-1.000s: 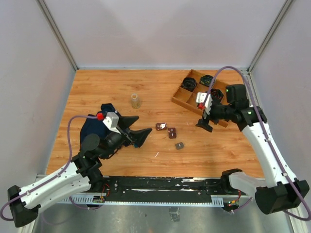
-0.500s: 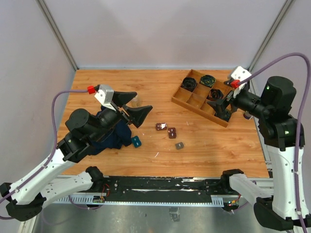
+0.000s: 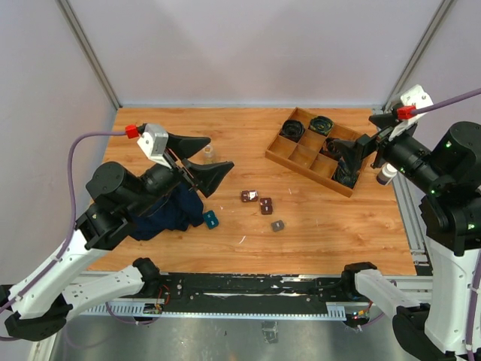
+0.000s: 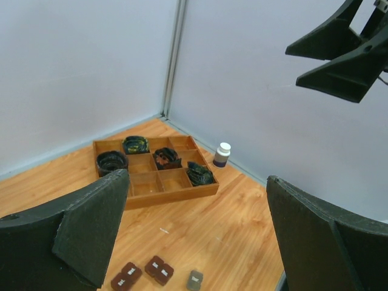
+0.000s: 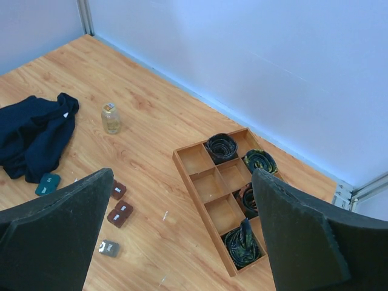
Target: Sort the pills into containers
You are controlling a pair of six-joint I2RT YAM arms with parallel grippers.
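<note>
Two tiny dark-brown containers (image 3: pixel 249 196) (image 3: pixel 265 205) with pale marks lie side by side on the wooden table, mid-floor. They also show in the left wrist view (image 4: pixel 126 276) (image 4: pixel 159 270) and the right wrist view (image 5: pixel 118 190) (image 5: pixel 119 213). I cannot make out any loose pills. My left gripper (image 3: pixel 220 153) is open and empty, held high above the table's left part (image 4: pixel 200 230). My right gripper (image 3: pixel 340 162) is open and empty, high over the right end of the tray (image 5: pixel 182 236).
A wooden divided tray (image 3: pixel 304 156) holds rolled dark items at the back right. A small grey box (image 3: pixel 278 225) lies near the containers. A teal box (image 3: pixel 211 219) lies beside a dark-blue cloth (image 3: pixel 161 214). There is a small jar (image 3: pixel 209 154) and a white-capped bottle (image 3: pixel 386 174).
Both arms have risen and drawn back from the table. The left gripper lifted off the cloth area, uncovering the teal box. The right gripper moved right, over the tray's right end.
</note>
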